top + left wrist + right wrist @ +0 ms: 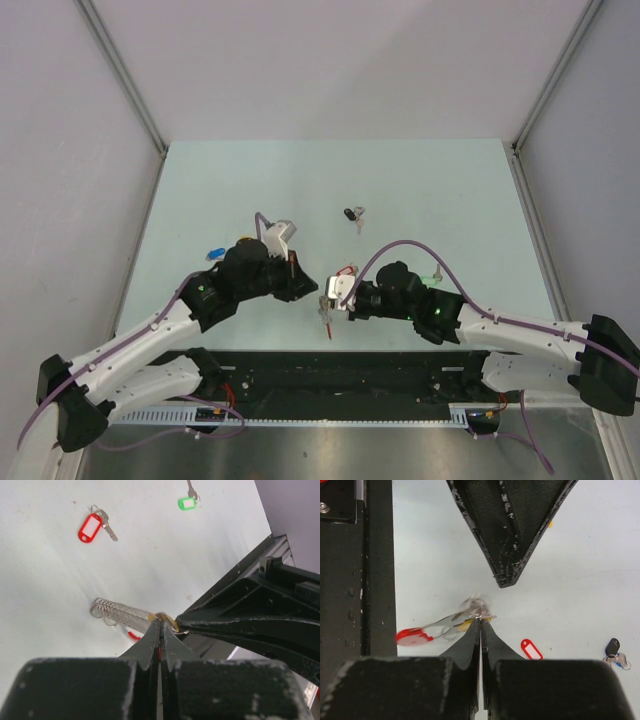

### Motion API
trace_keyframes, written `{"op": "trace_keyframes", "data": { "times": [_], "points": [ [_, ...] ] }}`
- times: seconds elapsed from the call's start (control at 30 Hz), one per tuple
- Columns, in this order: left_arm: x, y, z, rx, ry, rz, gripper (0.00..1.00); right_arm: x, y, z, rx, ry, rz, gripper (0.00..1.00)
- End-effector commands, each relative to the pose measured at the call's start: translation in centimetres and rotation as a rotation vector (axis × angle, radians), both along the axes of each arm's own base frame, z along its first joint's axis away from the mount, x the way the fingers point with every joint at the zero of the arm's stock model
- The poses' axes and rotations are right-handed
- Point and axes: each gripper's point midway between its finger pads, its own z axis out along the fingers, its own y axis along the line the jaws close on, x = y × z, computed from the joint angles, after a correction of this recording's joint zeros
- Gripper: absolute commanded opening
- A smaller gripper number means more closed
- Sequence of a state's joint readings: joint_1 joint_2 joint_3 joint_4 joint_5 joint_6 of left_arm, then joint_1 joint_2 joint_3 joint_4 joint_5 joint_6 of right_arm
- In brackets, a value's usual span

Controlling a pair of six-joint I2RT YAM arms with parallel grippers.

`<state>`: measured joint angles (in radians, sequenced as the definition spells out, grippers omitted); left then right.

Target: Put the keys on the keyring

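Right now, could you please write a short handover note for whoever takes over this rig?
Left gripper: shut, tips empty, just short of the keyring.
Right gripper: shut, pinching the keyring by its yellowish part.
Loose on the table: red-tagged key, green-tagged key, black-tagged key, blue-tagged key.
Done: those four keys are not on the ring; the yellow one cannot be judged.
Left: thread the remaining keys.

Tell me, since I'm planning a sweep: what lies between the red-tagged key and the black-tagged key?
Only bare table lies between the red-tagged key and the black-tagged key; the right wrist view shows it.
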<state>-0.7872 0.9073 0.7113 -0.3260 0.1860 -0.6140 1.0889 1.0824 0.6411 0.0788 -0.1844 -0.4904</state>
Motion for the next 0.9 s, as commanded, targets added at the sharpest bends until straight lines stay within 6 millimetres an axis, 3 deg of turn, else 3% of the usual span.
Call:
{"op": "trace_keyframes", "data": {
  "times": [0.0, 0.17, 0.3, 0.37, 0.43, 0.53, 0.7, 0.87],
  "points": [
    [1.2, -0.1, 1.8, -0.060, -0.073, 0.051, 0.01, -0.1, 0.4, 0.9, 0.032, -0.011, 0.006, 0.00],
    [1.5, 0.2, 1.8, -0.059, -0.110, 0.059, 0.03, 0.1, 0.6, 0.8, 0.035, -0.010, 0.002, 0.00],
    [2.1, 1.0, 2.1, -0.047, -0.172, 0.089, 0.30, 0.4, 0.7, 0.8, 0.041, -0.010, -0.007, 0.00],
    [2.8, 1.7, 2.4, -0.026, -0.211, 0.127, 0.36, 0.4, 0.8, 0.9, 0.041, -0.004, -0.012, 0.00],
    [3.8, 2.9, 4.0, 0.008, -0.306, 0.170, 0.61, 0.7, 0.9, 0.2, 0.010, 0.010, -0.028, 0.00],
    [5.2, 4.3, 4.8, 0.062, -0.365, 0.213, 0.77, 0.8, 1.1, 0.3, 0.004, 0.024, -0.035, 0.00],
    [7.3, 6.2, 6.0, 0.111, -0.413, 0.253, 0.96, 0.9, 1.3, 0.2, -0.003, 0.057, -0.058, 0.00],
    [9.8, 9.4, 7.5, 0.170, -0.480, 0.344, 1.00, 1.1, 1.7, 0.0, -0.014, 0.085, -0.076, 0.00]
  ]
}}
